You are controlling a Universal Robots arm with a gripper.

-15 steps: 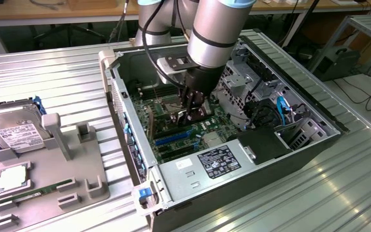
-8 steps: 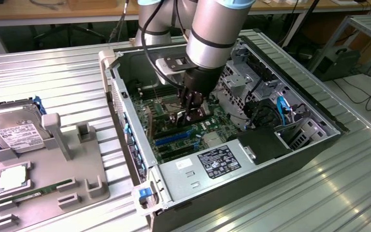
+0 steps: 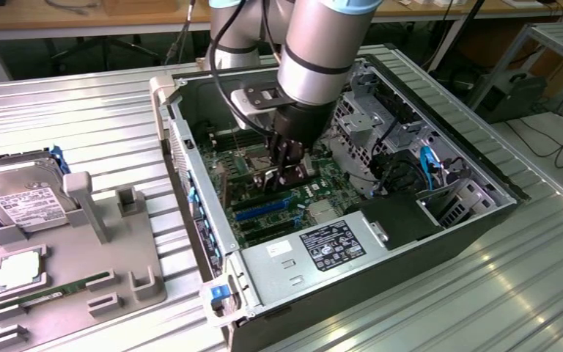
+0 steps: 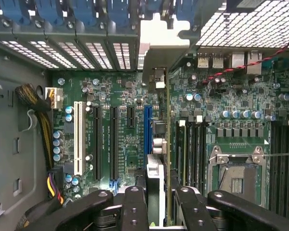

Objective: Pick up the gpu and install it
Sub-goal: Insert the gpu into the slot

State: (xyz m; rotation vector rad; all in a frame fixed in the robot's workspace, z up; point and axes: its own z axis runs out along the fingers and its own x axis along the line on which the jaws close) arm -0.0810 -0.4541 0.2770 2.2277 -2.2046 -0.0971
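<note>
My gripper (image 3: 286, 174) hangs low inside the open computer case (image 3: 360, 293), just above the motherboard (image 3: 311, 194). In the wrist view the gpu (image 4: 167, 144) appears edge-on as a thin card held between the black fingers (image 4: 135, 207) of the gripper (image 4: 161, 208), which is shut on it. Its silvery end bracket (image 4: 159, 43) points toward the case's rear slot openings. The card hovers beside the blue expansion slot (image 4: 148, 127), between that slot and the memory slots. I cannot tell whether its edge touches the board.
The power supply (image 3: 330, 246) with a label sits at the case's near end, and cables and a drive cage line the exterior view's right side. Outside the case, a grey fixture (image 3: 115, 249) holds a hard drive (image 3: 23, 198), a processor (image 3: 20, 268) and a green memory stick (image 3: 52, 293).
</note>
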